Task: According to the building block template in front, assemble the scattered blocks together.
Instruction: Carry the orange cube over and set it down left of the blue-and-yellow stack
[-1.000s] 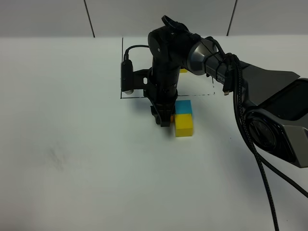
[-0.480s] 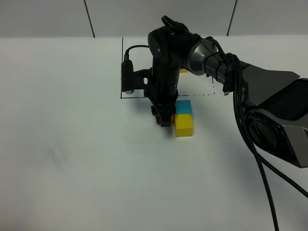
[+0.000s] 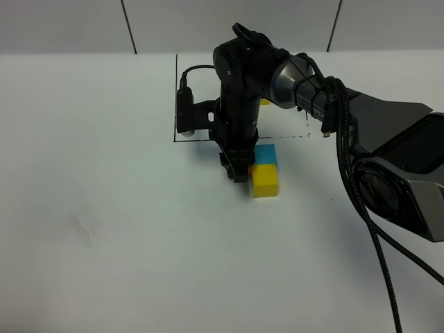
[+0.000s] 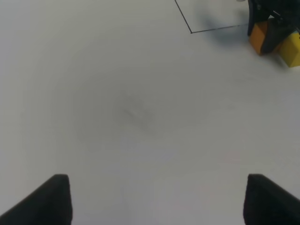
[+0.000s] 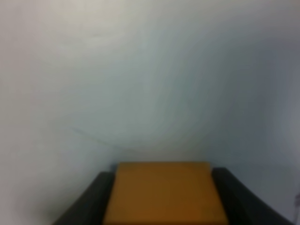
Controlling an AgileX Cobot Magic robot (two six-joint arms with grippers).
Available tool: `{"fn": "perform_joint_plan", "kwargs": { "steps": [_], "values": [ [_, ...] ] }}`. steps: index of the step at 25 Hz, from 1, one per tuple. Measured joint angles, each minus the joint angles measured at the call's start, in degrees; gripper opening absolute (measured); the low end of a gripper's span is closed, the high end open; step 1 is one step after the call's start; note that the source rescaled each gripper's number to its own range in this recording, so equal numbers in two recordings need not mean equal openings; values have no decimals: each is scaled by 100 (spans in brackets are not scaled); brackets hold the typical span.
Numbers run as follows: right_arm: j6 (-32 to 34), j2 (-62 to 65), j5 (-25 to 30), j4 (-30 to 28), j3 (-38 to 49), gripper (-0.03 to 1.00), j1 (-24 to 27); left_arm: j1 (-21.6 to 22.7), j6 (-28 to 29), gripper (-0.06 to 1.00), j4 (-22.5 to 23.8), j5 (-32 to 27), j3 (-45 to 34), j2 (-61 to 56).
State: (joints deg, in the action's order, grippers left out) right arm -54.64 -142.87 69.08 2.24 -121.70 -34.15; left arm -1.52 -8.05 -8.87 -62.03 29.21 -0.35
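Note:
My right gripper [image 3: 239,172] reaches down just in front of the black drawn frame [image 3: 176,97] and is shut on the orange cube [image 5: 164,192]. Its dark fingers [image 5: 93,201] press both sides of the cube. The cube is low over the table, right beside the blue cube [image 3: 265,153] and the yellow cube [image 3: 265,180], which sit joined in a column. The arm hides most of the orange cube in the high view. Of the template only a yellow bit [image 3: 265,102] shows behind the arm. My left gripper [image 4: 159,197] is open and empty over bare table.
The right arm's thick black cable [image 3: 378,250] hangs along the right side. The left wrist view shows the frame's corner [image 4: 191,32], the orange cube [image 4: 257,37] and the yellow cube [image 4: 291,50] at a distance. A white wall stands behind the table.
My right gripper with the orange cube has shifted slightly toward the blue and yellow cubes. The blue and yellow cubes have not moved.

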Motion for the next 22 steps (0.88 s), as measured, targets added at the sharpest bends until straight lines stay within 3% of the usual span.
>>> {"fn": "perform_joint_plan", "kwargs": {
  "steps": [22],
  "values": [
    [-146,19,7,-6,6,27,0,0,-5,63,0,0,0,0]
  ]
}}
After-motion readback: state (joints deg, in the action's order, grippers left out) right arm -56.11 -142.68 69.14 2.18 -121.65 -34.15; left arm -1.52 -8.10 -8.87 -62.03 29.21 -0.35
